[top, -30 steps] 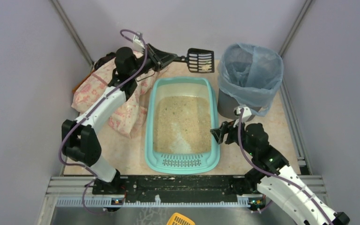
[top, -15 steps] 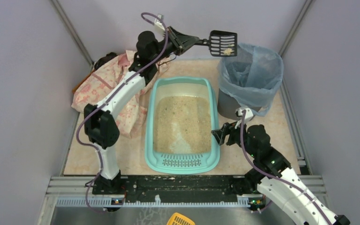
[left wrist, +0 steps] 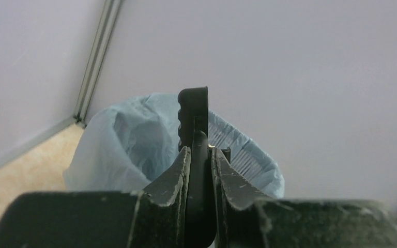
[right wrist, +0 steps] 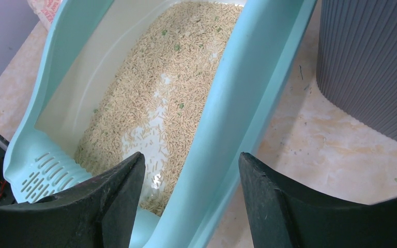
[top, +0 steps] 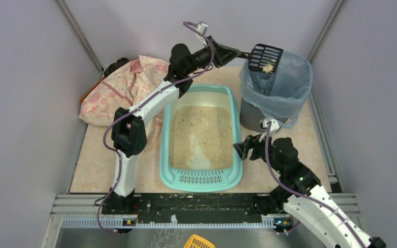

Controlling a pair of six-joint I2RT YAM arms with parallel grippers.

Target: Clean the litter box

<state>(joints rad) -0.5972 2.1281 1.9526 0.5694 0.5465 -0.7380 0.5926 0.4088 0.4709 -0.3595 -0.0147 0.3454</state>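
Note:
The turquoise litter box [top: 164, 135] lies mid-table, with beige litter [top: 201, 129] inside and a slotted grille [top: 200, 178] at its near end. My left gripper [top: 231, 51] is shut on the handle of a black slotted scoop [top: 266, 53]. The scoop carries a small clump of litter [top: 268, 67] and hangs over the bin's back-left rim. In the left wrist view the scoop [left wrist: 194, 111] stands edge-on between the gripper [left wrist: 200, 152] fingers. My right gripper [top: 241, 147] is open and straddles the box's right rim [right wrist: 248, 93]; its fingertips [right wrist: 191, 156] show gaps around the rim.
A grey bin lined with a blue bag [top: 276, 82] stands at the back right, its ribbed wall [right wrist: 372, 62] close to my right gripper. A pink floral sack [top: 119, 95] lies at the back left. A yellow scoop [top: 199, 242] lies below the front rail.
My left arm has swung the scoop rightward and up, from behind the litter box to over the bin's rim. The right arm has stayed still.

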